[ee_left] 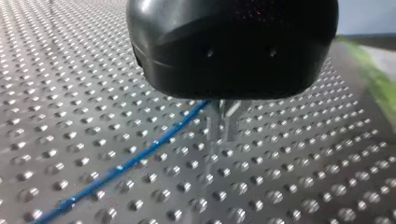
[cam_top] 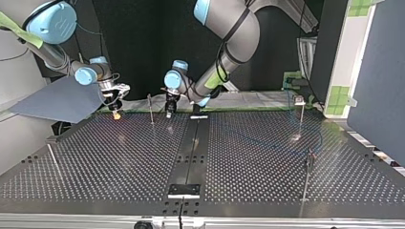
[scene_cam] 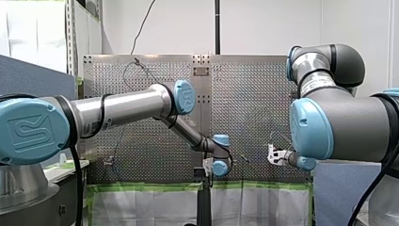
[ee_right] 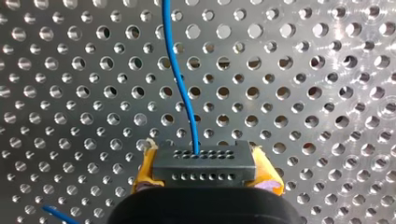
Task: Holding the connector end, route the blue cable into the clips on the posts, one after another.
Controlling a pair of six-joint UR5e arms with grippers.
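**A:** Where is the thin blue cable [ee_right: 180, 70] held at this moment?

**B:** Its black rectangular connector [ee_right: 203, 161], with two rows of small holes, is clenched between the yellow pads [ee_right: 142, 172] of the right pincer [ee_right: 204, 168]. From there the blue cable is led away over the perforated metal desk [cam_top: 239, 157]. In the left wrist view it is seen lying across the desk up to the black left pincer [ee_left: 225, 133], whose metal fingers [ee_left: 215, 123] appear to be closed on it.

**A:** Is it laid in any clip?

**B:** The clips on the posts in the right half of the top view already hold it. A thin metal post [cam_top: 151, 109] stands between the two pincers, near the desk's edge on the arms' side. The routing is judged to be about half done.

**A:** How is this step done well?

**B:** The connector should be gripped firmly and not turned, so that the cable is not twisted. The stretch between the two pincers should be made lightly tight, raised to the height of the clip, brought sideways against its opening and then pressed in. Strong pulling is to be avoided, because the slim post may be bent or the cable may be drawn out of the connector. Some slack should be left for the other posts, which stand well apart.
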